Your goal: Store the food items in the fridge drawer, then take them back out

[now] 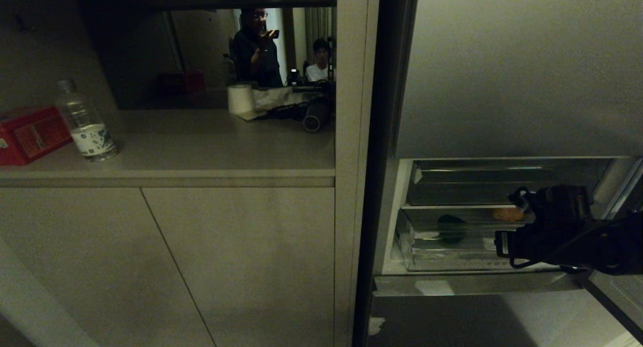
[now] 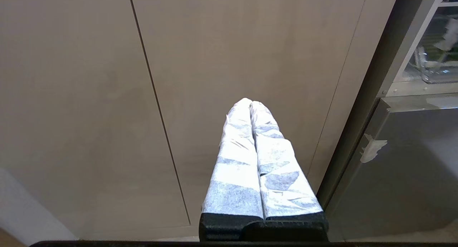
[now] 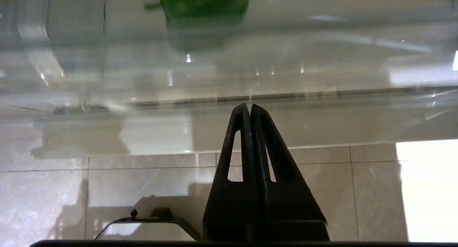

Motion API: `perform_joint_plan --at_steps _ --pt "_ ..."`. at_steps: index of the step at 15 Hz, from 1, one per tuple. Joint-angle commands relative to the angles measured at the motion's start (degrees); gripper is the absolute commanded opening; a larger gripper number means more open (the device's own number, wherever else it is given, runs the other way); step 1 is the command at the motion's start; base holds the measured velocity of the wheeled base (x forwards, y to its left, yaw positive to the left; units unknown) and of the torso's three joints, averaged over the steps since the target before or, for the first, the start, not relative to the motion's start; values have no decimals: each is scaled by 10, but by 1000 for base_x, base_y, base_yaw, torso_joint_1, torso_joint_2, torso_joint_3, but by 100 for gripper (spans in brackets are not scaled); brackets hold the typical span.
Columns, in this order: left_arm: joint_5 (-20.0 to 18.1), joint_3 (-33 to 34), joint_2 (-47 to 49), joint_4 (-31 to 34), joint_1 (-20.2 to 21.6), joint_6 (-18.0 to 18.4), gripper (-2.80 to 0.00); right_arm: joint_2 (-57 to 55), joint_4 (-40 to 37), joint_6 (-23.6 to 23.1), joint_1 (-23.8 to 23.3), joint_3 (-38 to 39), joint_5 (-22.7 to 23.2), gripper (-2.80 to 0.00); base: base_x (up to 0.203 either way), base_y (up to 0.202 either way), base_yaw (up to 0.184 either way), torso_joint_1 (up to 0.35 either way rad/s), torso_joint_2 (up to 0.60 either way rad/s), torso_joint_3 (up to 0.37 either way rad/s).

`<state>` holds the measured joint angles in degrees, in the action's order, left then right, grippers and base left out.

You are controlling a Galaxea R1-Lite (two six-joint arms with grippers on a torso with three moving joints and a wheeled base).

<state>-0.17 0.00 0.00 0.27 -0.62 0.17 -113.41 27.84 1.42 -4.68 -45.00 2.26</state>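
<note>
The fridge drawer, clear plastic with a tall front lip, stands in the open fridge at the right. A dark green food item and an orange one lie inside it. My right arm reaches in front of the drawer's right part. In the right wrist view my right gripper is shut and empty, its tips close to the drawer's clear front lip, with the green item showing through the plastic beyond. My left gripper, its fingers wrapped in white, is shut and empty, parked facing the cabinet doors.
A darker, flatter drawer sits above the clear one. A closed lower fridge door lies below. Left of the fridge are beige cabinet doors and a counter with a water bottle, a red box and a paper roll. Two people are reflected in the dark panel behind the counter.
</note>
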Motion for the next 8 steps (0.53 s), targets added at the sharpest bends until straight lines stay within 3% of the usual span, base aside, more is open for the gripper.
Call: perform_joint_plan --at_steps 1,8 --pt "0 0 1 0 0 0 -280 -9 2 1 0 -6 9 -280 0 0 0 0 0 0" --pt "0 0 1 0 0 0 -280 -2 49 8 1 -5 21 -280 0 0 0 0 0 0"
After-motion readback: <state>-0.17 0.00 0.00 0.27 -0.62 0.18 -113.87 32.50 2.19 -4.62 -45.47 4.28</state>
